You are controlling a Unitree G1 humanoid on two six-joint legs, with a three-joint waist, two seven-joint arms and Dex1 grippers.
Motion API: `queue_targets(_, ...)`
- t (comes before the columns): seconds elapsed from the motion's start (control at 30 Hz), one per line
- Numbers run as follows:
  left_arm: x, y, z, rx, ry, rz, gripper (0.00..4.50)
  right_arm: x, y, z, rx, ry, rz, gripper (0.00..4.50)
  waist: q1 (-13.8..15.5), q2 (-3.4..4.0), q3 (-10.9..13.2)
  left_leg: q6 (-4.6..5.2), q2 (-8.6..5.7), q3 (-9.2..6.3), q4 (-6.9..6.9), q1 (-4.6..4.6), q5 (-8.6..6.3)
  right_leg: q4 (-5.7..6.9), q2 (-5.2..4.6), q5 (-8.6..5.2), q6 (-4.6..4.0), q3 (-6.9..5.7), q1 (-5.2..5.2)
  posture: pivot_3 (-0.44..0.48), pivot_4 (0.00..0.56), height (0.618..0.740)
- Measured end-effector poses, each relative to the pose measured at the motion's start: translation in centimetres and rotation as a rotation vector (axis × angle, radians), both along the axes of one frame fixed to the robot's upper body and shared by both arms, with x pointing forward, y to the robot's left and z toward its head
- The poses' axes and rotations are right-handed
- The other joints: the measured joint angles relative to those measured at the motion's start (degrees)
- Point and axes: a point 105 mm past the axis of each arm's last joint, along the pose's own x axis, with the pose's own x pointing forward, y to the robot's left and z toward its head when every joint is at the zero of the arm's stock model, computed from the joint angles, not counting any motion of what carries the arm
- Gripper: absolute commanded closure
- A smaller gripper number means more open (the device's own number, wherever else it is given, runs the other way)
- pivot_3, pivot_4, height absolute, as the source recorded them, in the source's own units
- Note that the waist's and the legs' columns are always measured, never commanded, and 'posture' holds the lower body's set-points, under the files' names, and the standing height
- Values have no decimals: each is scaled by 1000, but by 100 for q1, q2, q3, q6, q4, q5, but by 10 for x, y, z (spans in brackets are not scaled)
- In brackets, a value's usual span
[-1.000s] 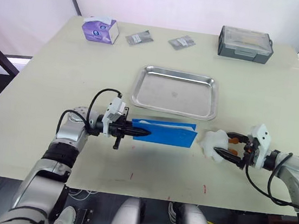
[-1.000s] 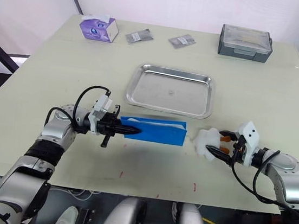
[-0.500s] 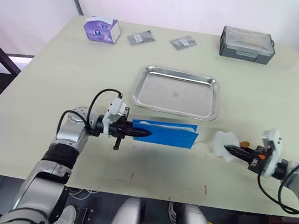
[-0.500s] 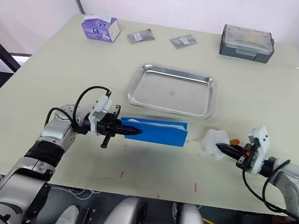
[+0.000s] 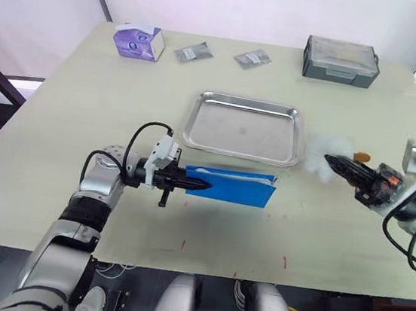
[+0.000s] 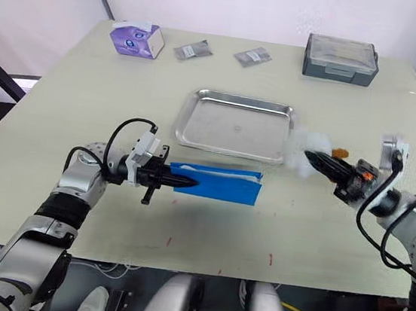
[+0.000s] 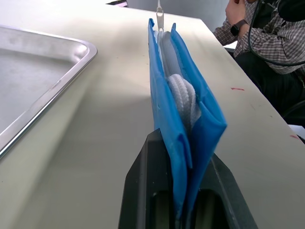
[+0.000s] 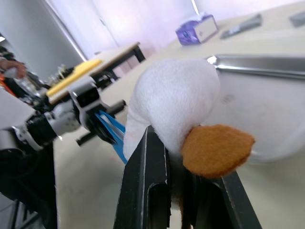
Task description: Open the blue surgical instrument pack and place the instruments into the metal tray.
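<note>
Nearest, the left gripper is clamped on the left end of the blue surgical instrument pack, both black fingers pinching the fabric edge. Pack stands on its long edge on the table, just in front of the metal tray's near rim, apart from it. Left wrist view looks along the pack: two blue walls slightly parted, w/ white ribbed material and a clear plastic bit tucked between them. Can't make out any instruments inside.

At about the same depth on the right side, the right gripper is closed on a white plush toy w/ an orange part. Toy is held just beside the tray's right edge; it is lifted off the table. Right wrist view shows the fingers squeezing the toy's white body, orange piece sticking out beside them.

Mid-table, the metal tray lies flat, shiny, nothing in it.

Farther back, two small grey packets lie side by side near the far edge. A purple-white tissue box sits at the far left corner, a grey lidded box at the far right.

A person in a checked shirt sits off beyond the table, seen in the left wrist view.
</note>
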Motion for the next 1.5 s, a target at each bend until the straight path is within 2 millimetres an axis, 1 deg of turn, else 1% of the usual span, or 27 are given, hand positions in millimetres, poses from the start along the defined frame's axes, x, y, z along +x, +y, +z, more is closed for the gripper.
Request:
queue_targets(0.03, 0, 1, 0, 0, -1, 4, 4500, 3, 8, 3, -19, -15, 9, 4483, 6, 0, 0, 0, -1, -2, -2, 0, 0, -2, 0, 0, 0, -2, 1, 0, 150, 738)
queue_targets(0.07, 1, 2, -1, 0, 1, 9, 4500, 10, 20, 8, -55, -37, 19, 4483, -32, 5, 3, 0, 0, 10, -2, 0, 0, 2, 0, 0, 0, 9, -7, 0, 150, 738)
queue_targets(0.13, 1, -5, 0, -14, -7, -8, 4500, 14, 43, 14, -108, -85, 59, 4483, -26, 12, 5, 0, -1, 6, -2, 2, 0, 6, 0, 0, 0, 6, -7, 0, 150, 738)
queue_targets(0.17, 1, -7, 0, -15, -7, -13, 4500, 14, 58, 16, -144, -112, 87, 4483, -12, 11, 6, 0, 0, -3, -2, -1, 0, 3, 3, 0, 0, -1, -7, 0, 150, 738)
queue_targets(0.2, 1, -7, 0, -13, -7, -13, 4500, 14, 62, 16, -153, -117, 95, 4483, -4, 11, 6, 0, 0, -5, -2, -3, 0, 1, 3, 0, -1, -3, -7, 0, 150, 738)
queue_targets(0.27, 1, -5, -2, -4, -3, -5, 4500, 17, 79, 11, -190, -123, 112, 4483, 7, 12, 6, 0, -2, -8, -4, -10, 0, -1, 1, 0, -1, -5, -9, 0, 150, 738)
queue_targets(0.3, 2, -5, -2, -5, -3, -5, 4500, 17, 84, 11, -199, -127, 120, 4483, 7, 12, 6, -1, -3, -7, -4, -11, 1, -2, 0, 0, -1, -4, -11, 0, 150, 738)
queue_targets(0.33, 2, -6, -2, -5, -4, -7, 4500, 18, 98, 11, -237, -154, 142, 4483, 7, 12, 7, -1, -6, -6, -1, -12, 1, -2, -5, 0, 0, -4, -10, 0, 150, 738)
queue_targets(0.43, 3, -6, -3, -8, 2, -3, 4500, 19, 113, 15, -307, -224, 155, 4483, 4, 12, 6, -1, -7, -8, 1, -11, 1, 0, -5, 0, 0, -7, -9, 0, 150, 738)
queue_targets(0.5, 4, -8, -2, -6, -1, -4, 4500, 20, 127, 16, -334, -270, 173, 4483, -4, 12, 6, -1, -7, -10, 1, -10, 1, 1, -3, 0, 0, -8, -10, 0, 150, 738)
queue_targets(0.53, 5, -9, -1, -5, -6, -9, 4500, 20, 138, 17, -348, -306, 192, 4483, -8, 12, 7, -1, -7, -12, 0, -10, 1, 1, -2, 0, 0, -11, -10, 0, 150, 738)
queue_targets(0.63, 5, -11, -1, -6, -5, -11, 4500, 19, 143, 18, -355, -336, 198, 4483, -8, 12, 7, -1, -7, -13, 0, -11, 1, 0, -2, 0, 0, -11, -10, 0, 150, 738)
queue_targets(0.67, 5, -10, -2, -6, -5, -8, 4500, 19, 150, 21, -347, -365, 199, 4483, -9, 12, 7, -1, -7, -12, 0, -11, 1, 1, -2, 0, 0, -11, -11, 0, 150, 738)
queue_targets(0.8, 5, -13, -2, -11, -10, -13, 4500, 15, 160, 25, -326, -401, 210, 4483, -10, 12, 6, -2, -7, -15, 0, -11, 1, 2, -2, 0, -1, -13, -10, 0, 150, 738)
queue_targets(0.87, 5, -13, -2, -11, -10, -13, 4500, 15, 161, 25, -332, -413, 211, 4483, -9, 12, 7, -2, -8, -15, 0, -11, 1, 2, -3, 0, -1, -13, -10, 0, 150, 738)
queue_targets(0.9, 10, -16, -3, -23, 0, 4, 4500, -3, 156, 14, -347, -429, 285, 4483, 11, 11, 7, -1, -10, -33, 1, -13, 1, -2, -5, 0, -1, -31, -3, 0, 150, 738)
queue_targets(0.97, 12, -16, -3, -27, 5, 10, 4500, -9, 156, 6, -356, -415, 316, 3592, -4, 12, 7, -1, -11, -31, 1, -12, 1, -1, -5, 0, -1, -30, -4, 0, 150, 738)
queue_targets(1.0, 13, -17, -2, -28, 3, 9, 4500, -10, 155, 4, -363, -411, 323, 3332, -3, 12, 7, -1, -11, -32, 2, -12, 1, -1, -5, 0, -1, -32, -4, 0, 150, 738)
queue_targets(1.1, 16, -19, -3, -36, 10, 18, 4500, -19, 152, -4, -375, -398, 364, 1878, -22, 12, 7, -1, -10, -32, 1, -11, 1, 1, -4, 0, -1, -31, -4, 0, 150, 738)
queue_targets(1.13, 17, -21, -4, -40, 13, 18, 4500, -23, 151, -8, -394, -402, 386, 1269, -21, 12, 7, -1, -10, -33, 1, -11, 1, 1, -3, 0, -1, -32, -4, 0, 150, 738)
queue_targets(1.2, 18, -21, -4, -41, 10, 20, 4500, -25, 150, -14, -433, -423, 407, 438, -17, 12, 7, -1, -10, -33, 1, -11, 1, -1, -3, 0, -1, -32, -3, 0, 150, 738)
queue_targets(1.23, 19, -21, -4, -41, 10, 21, 4500, -25, 150, -15, -437, -424, 410, 95, -14, 11, 7, -1, -10, -34, 2, -11, 1, -1, -3, 0, -1, -33, -3, 0, 150, 738)
queue_targets(1.33, 20, -21, -3, -38, 1, 21, 4500, -30, 150, -23, -439, -420, 431, 95, -12, 11, 7, -1, -10, -33, 2, -11, 1, -1, -3, 0, -1, -32, -3, 0, 150, 738)
queue_targets(1.5, 21, -21, -4, -39, 1, 23, 4500, -29, 145, -16, -413, -436, 425, 95, -10, 11, 7, -1, -10, -35, 2, -11, 1, -1, -3, 0, -1, -33, -2, 0, 150, 738)
